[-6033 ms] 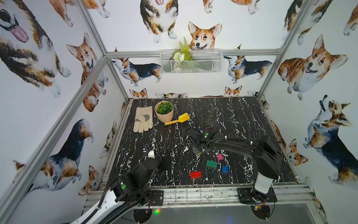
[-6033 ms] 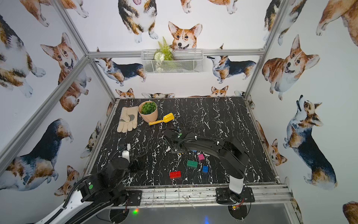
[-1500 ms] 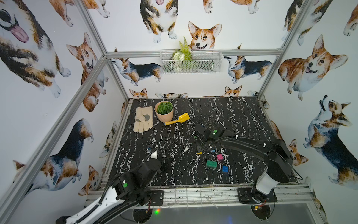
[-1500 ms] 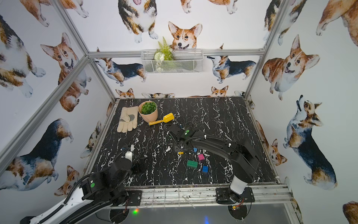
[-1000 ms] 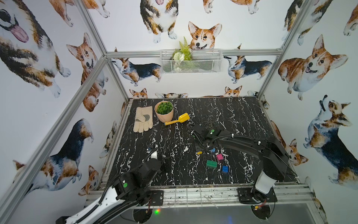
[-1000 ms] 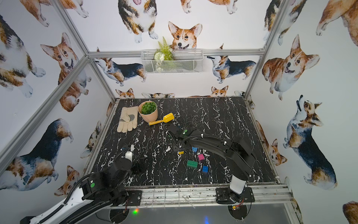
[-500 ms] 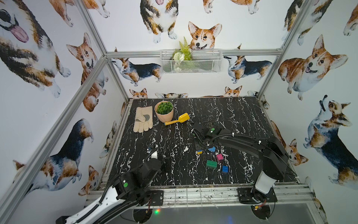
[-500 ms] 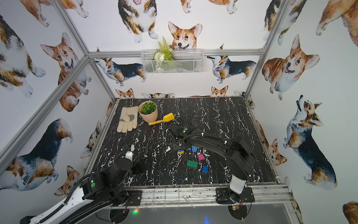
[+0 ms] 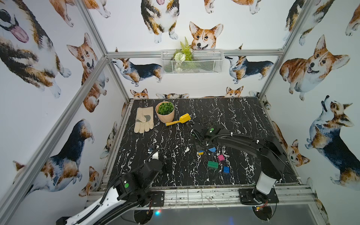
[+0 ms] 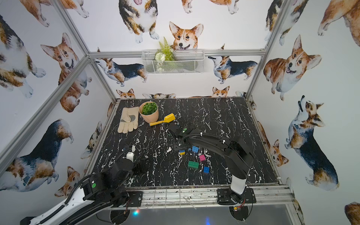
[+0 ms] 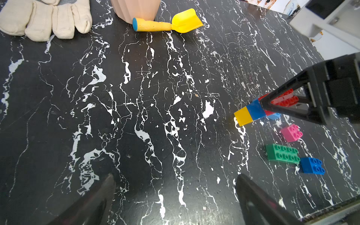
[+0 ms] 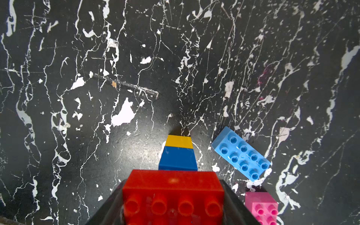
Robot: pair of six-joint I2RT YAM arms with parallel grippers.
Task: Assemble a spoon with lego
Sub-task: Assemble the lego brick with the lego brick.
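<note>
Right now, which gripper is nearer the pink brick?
Right. The right gripper, holding the red brick, is just beyond the pink brick; the open left gripper is far to its left.

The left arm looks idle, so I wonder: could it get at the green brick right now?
Probably yes: the left gripper is open and empty, and only bare table lies between it and the green brick.

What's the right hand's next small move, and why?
Probably lower the red brick onto the blue and yellow stack and press it on. The right hand grips the red brick, not yet joined to the blue and yellow stack below it; the light blue brick lies loose beside it, nearest to this hand.
</note>
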